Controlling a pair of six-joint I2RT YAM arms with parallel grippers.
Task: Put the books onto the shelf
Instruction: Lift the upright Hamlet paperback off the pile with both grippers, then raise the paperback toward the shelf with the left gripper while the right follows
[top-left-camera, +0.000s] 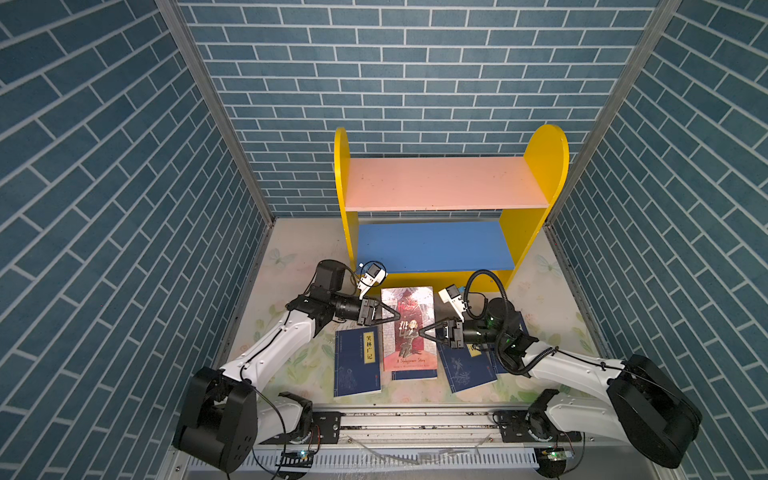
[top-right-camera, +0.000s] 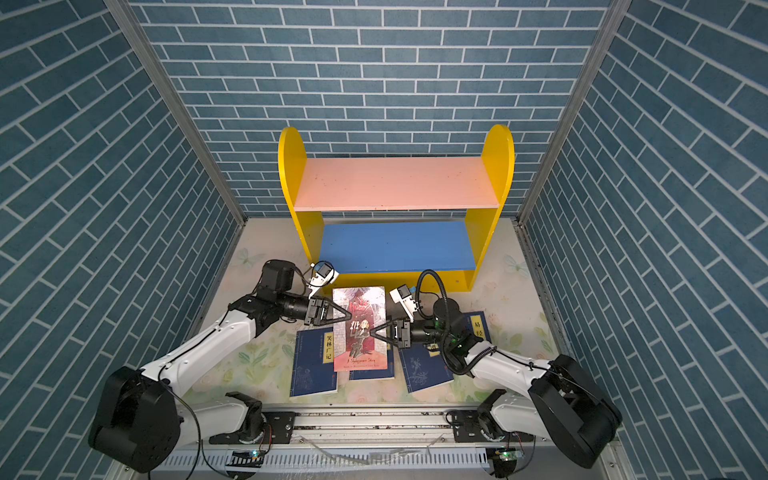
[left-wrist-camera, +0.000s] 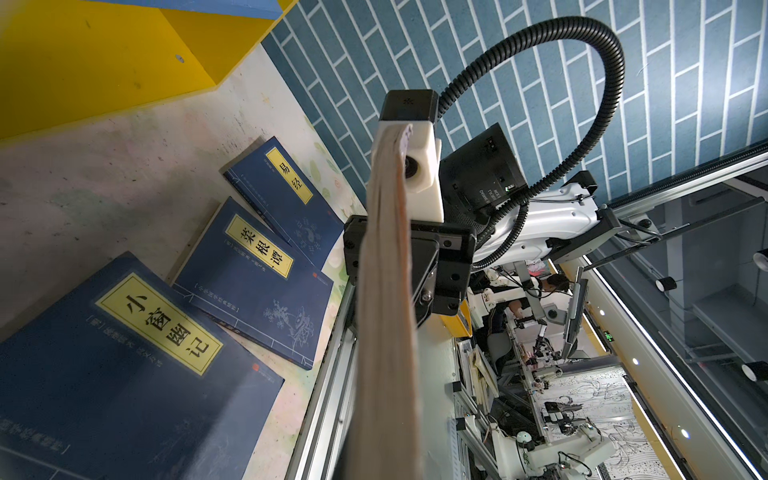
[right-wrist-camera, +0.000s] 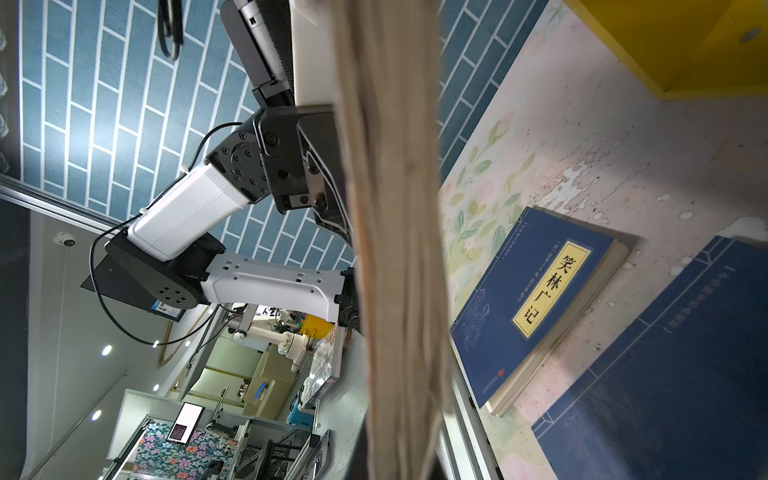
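The shelf (top-left-camera: 446, 183) stands bare at twelve o'clock. We hold the illustrated book (top-left-camera: 409, 345) flat above the navy books (top-left-camera: 357, 361), left gripper (top-left-camera: 397, 318) clamped on its nine o'clock edge, right gripper (top-left-camera: 422, 332) on three, likely so it won't sag.

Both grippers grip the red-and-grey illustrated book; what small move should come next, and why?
Probably open the left gripper and re-grip its edge while the right gripper holds the book: the left gripper and right gripper are shut on opposite edges of the red-and-grey illustrated book, held above the navy books.
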